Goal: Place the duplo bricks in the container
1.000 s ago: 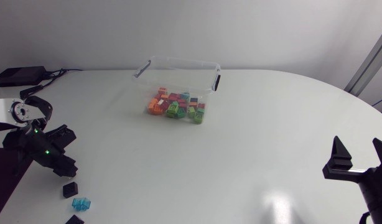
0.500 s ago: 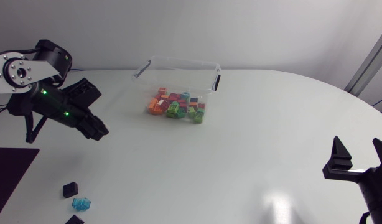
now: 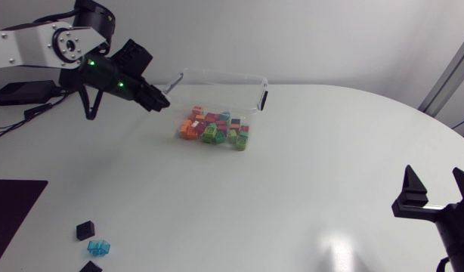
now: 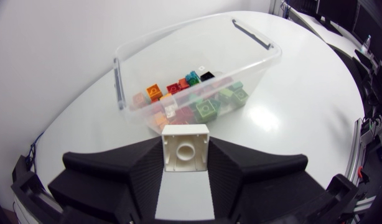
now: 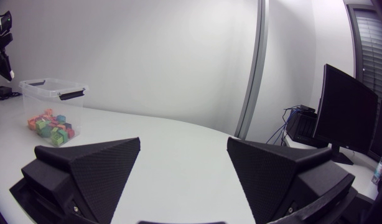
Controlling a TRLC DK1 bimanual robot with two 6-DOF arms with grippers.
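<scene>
The left arm comes in from the far left corner of the table (image 3: 307,189), and the left gripper (image 3: 158,102) hangs in the air just beside the left handle (image 3: 170,85) of the container (image 3: 221,87). Its fingers are clamped from two sides on a white brick (image 4: 185,148), which sits at their tips with its hollow underside turned toward the wrist camera. In the left wrist view the clear container lies ahead of and below the gripper, open at the top, with a dark handle at each short end. Inside it is a heap of bricks (image 3: 214,128) in orange, red, green, teal and black, gathered toward the near wall. Three more bricks lie loose on the table near its front left edge, well apart from the container: a black brick (image 3: 85,230), a clear blue brick (image 3: 99,247) just in front of it, and a second black one (image 3: 89,267) at the very edge of the head view, only partly seen. The right gripper (image 3: 436,189) is high over the table's front right corner, far from the container and from every brick. Its two fingers stand wide apart with nothing between them, and the right wrist view looks across the bare tabletop to the container in the distance.
</scene>
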